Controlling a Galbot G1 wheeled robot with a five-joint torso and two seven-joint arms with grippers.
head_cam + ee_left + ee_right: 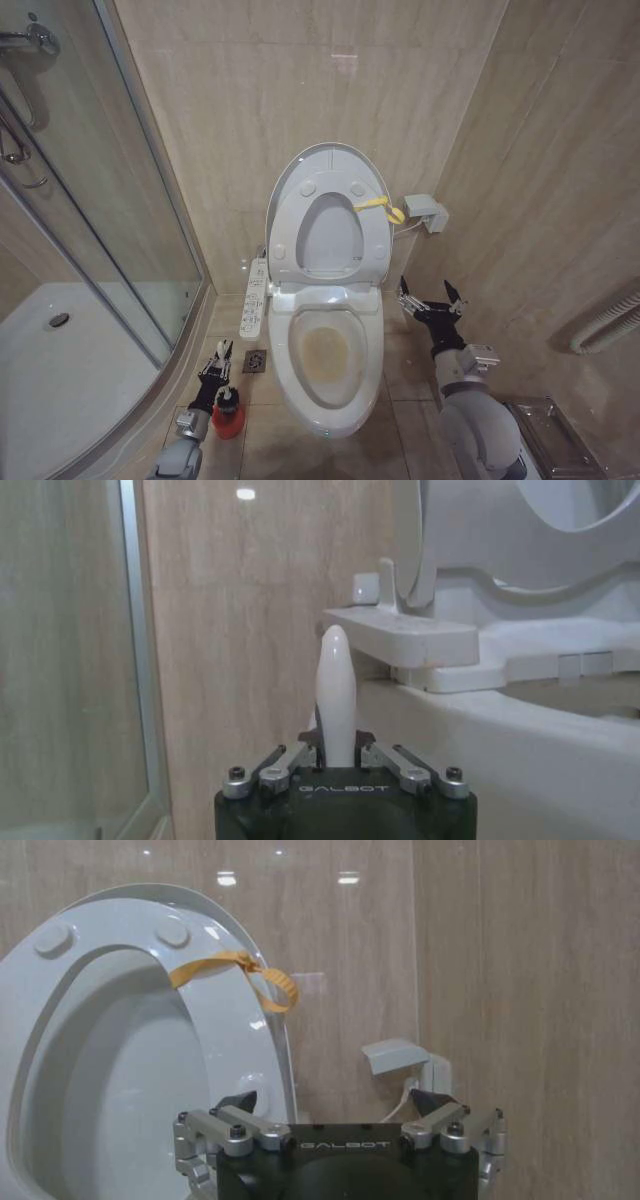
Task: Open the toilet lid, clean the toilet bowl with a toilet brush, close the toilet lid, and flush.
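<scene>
The toilet lid (328, 153) stands raised against the wall, with the ring seat (287, 225) up in front of it. A yellow strap (378, 206) is looped at their right side. Below, the toilet bowl (325, 352) lies uncovered, with a yellowish stain inside. My left gripper (218, 358) is at about rim height left of the bowl, shut on the toilet brush's white handle (336, 690). The dark brush head (228, 397) sits at the red cup holder (228, 420). My right gripper (429, 300) hovers open to the right of the bowl, holding nothing, facing the raised lid (150, 894).
A glass shower enclosure (120, 220) closes off the left side. A white control panel (257, 297) juts from the toilet's left, with a floor drain (255, 361) beside it. A wall box (425, 212) and a metal bin (545, 430) are at the right.
</scene>
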